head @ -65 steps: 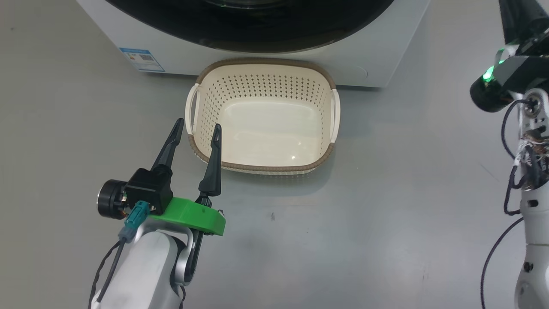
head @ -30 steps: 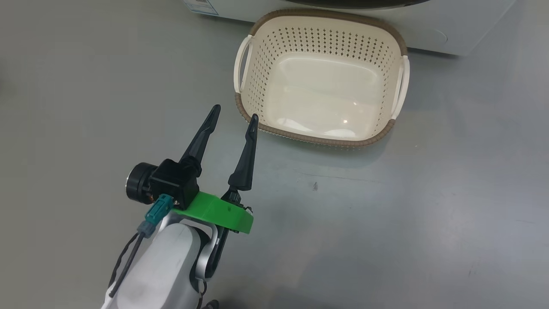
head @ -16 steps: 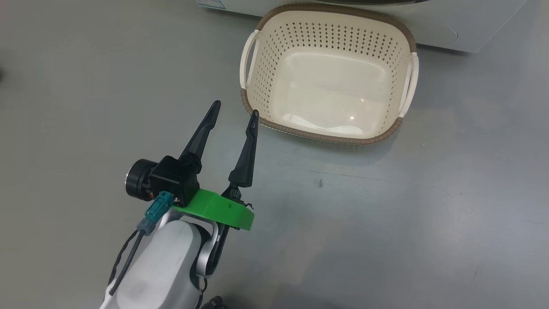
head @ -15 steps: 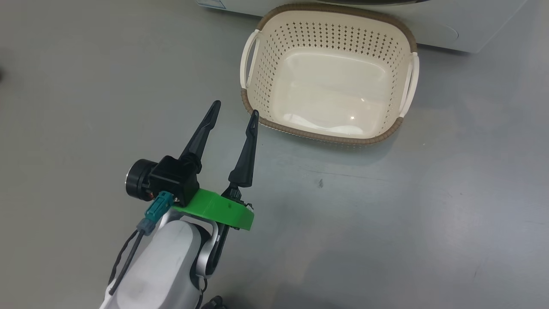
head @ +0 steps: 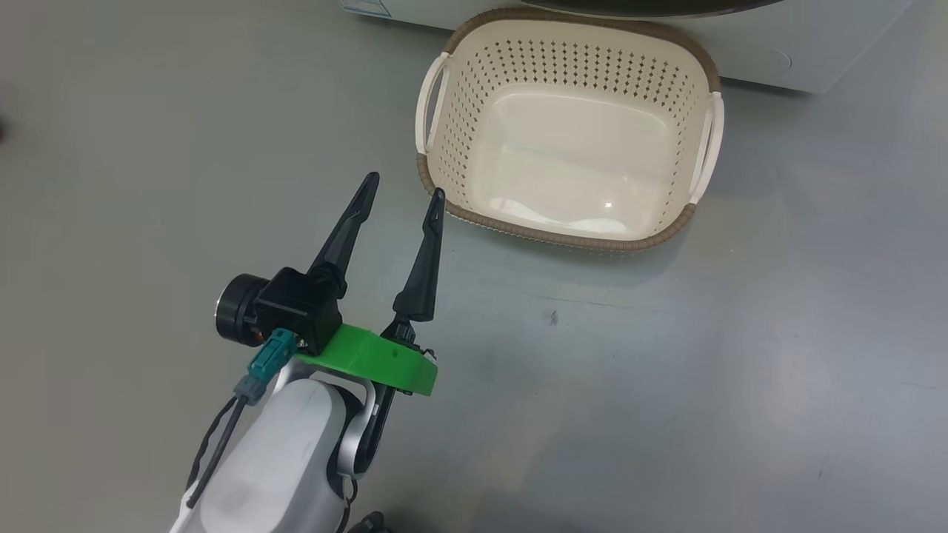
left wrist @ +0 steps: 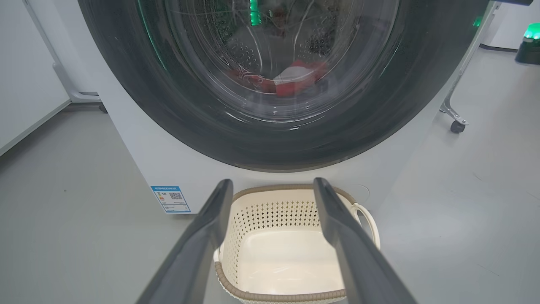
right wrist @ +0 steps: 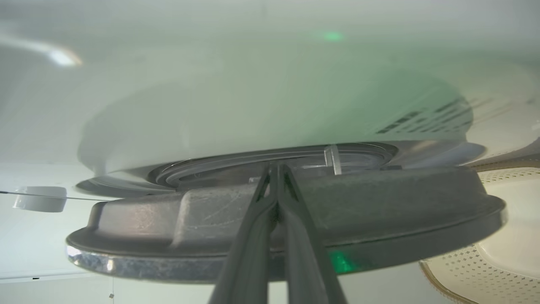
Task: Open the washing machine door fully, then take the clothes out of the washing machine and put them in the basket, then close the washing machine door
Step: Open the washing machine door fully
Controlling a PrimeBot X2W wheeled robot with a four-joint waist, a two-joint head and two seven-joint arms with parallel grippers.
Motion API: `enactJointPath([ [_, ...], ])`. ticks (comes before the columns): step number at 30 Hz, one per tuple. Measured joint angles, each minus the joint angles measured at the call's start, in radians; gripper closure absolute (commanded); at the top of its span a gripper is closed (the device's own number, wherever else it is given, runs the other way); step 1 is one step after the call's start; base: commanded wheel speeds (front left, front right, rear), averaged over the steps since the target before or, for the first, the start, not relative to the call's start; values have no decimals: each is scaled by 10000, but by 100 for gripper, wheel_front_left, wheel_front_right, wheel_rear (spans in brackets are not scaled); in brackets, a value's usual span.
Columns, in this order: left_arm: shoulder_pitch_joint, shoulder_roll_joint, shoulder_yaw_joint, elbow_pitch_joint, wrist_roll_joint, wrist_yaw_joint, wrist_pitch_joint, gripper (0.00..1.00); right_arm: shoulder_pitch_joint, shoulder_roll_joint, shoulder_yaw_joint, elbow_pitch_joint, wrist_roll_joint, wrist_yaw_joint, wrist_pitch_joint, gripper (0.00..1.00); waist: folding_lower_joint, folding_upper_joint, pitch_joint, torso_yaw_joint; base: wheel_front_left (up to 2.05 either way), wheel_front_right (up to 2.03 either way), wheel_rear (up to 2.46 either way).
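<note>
The washing machine (left wrist: 139, 156) is a white box, and its black-rimmed door (left wrist: 177, 101) has a clear glass bowl. Red clothes (left wrist: 295, 80) lie in the drum behind the glass. The empty cream basket (head: 555, 238) stands on the floor right in front of the machine (head: 785, 55). My left gripper (head: 404, 186) hovers open and empty just left of the basket's near corner. In its wrist view the fingers (left wrist: 211, 228) frame the basket (left wrist: 236, 236). My right gripper (right wrist: 274, 169) is shut, its tips in the gap behind the door's grey inner side (right wrist: 379, 202).
Grey floor (head: 666, 385) spreads open around the basket. A blue label (left wrist: 171, 199) marks the machine's lower left corner. A castor foot of a stand (left wrist: 457, 126) sits to the machine's right. The basket's rim (right wrist: 438, 274) shows below the door.
The head camera swung down and left earlier, carrying the right arm out of its picture. Over the last second the view drifted slightly; my left gripper stays open by the basket.
</note>
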Motion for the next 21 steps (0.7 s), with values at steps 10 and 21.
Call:
enactJointPath([
  [10,-6,-13,205,67,4,4,0,0,142,174,176,56,316,105,757,100,-1,0,-127,-236,0,0,0],
  [21,-5,-15,217,272,4,75,0,0,964,366,326,50,568,585,1373,100,-1,0,-520,-438,0,0,0],
])
